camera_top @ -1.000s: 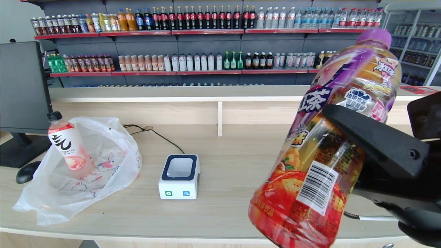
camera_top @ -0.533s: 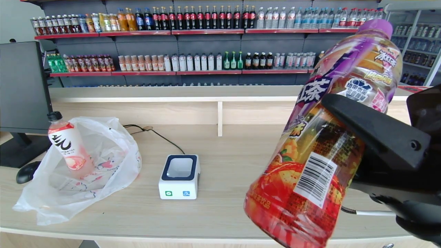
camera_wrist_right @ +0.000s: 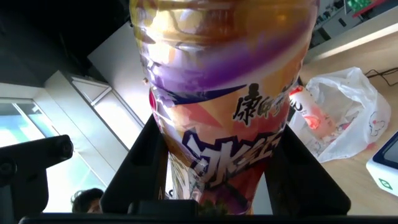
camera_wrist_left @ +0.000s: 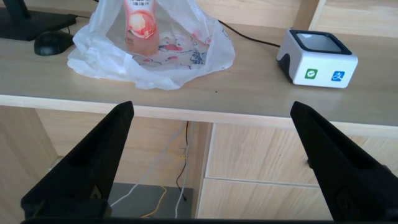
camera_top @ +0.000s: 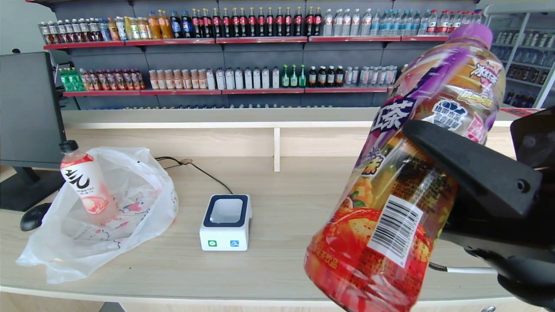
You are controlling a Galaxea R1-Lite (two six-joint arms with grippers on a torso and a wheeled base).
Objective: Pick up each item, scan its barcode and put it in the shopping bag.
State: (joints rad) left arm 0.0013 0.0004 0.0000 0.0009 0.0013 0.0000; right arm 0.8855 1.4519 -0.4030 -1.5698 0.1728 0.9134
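your right gripper [camera_top: 433,143] clamps a purple-capped plastic bottle of orange-red tea [camera_top: 390,182], raised at the near right above the wooden desk [camera_top: 286,268]. scanning looks to be the step in hand: next, bring its barcode [camera_top: 394,229] over the white box scanner [camera_top: 226,221] at centre. your left gripper [camera_wrist_left: 211,112] hangs wide.

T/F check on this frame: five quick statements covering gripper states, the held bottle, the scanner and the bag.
1. The right gripper is shut on the purple-capped bottle. True.
2. The left gripper holds a bottle. False: it is open and empty.
3. The purple-capped bottle rests on the scanner. False: it is held in the air to the scanner's right, apart from it.
4. A pink bottle stands in the shopping bag. True.
5. The shopping bag lies to the scanner's right. False: it lies to the scanner's left.
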